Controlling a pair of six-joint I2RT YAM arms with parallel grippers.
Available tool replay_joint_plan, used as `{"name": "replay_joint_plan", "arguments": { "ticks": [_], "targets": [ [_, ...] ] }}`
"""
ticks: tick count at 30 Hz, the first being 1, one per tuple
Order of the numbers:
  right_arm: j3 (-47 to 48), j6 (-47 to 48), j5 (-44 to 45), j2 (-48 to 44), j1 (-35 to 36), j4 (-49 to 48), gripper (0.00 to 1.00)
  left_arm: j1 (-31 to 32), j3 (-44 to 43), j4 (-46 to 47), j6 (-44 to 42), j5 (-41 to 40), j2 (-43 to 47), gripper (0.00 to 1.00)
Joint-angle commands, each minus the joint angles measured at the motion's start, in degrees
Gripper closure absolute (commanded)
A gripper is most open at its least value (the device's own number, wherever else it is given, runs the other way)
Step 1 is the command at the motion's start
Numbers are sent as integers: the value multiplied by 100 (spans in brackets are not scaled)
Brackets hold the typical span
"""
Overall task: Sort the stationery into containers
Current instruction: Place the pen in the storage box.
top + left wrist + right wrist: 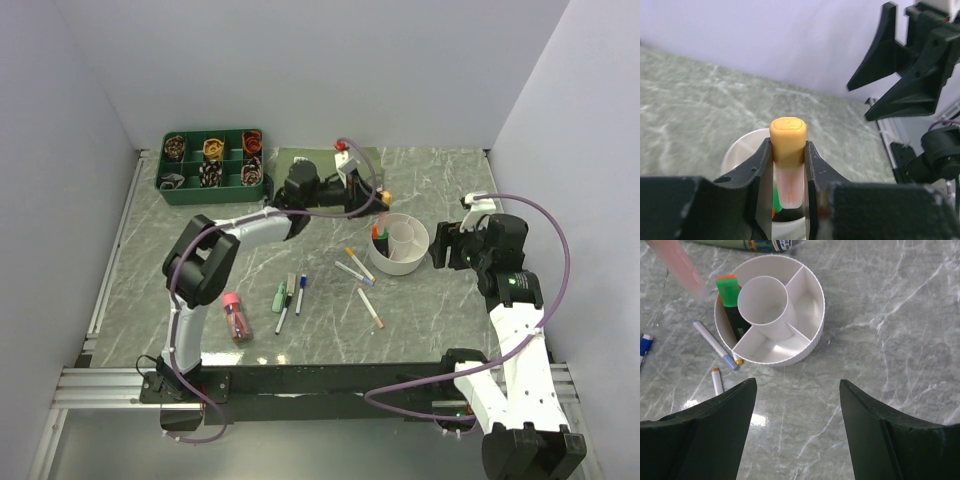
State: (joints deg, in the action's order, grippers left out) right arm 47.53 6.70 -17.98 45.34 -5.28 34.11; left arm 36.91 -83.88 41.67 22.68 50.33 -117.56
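The left fingers [760, 167] are clenched on an orange-capped marker [788, 134], held over the white organiser [809, 300]. The right fingers [715, 430] are spread, grasping nothing, above the worktop [900, 340] beside it. A green highlighter [727, 289] stands in one ring compartment; other pens [287, 300] lie loose.
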Motion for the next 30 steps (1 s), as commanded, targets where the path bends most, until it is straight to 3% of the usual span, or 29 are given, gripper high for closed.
{"name": "replay_joint_plan", "arguments": {
  "ticks": [1, 30],
  "targets": [
    [72, 86, 49, -8, -52, 104, 25, 291, 196, 1651, 553, -435, -65, 99],
    [283, 218, -4, 467, -52, 369, 25, 414, 1084, 2802, 492, -761, -900, 99]
  ]
}}
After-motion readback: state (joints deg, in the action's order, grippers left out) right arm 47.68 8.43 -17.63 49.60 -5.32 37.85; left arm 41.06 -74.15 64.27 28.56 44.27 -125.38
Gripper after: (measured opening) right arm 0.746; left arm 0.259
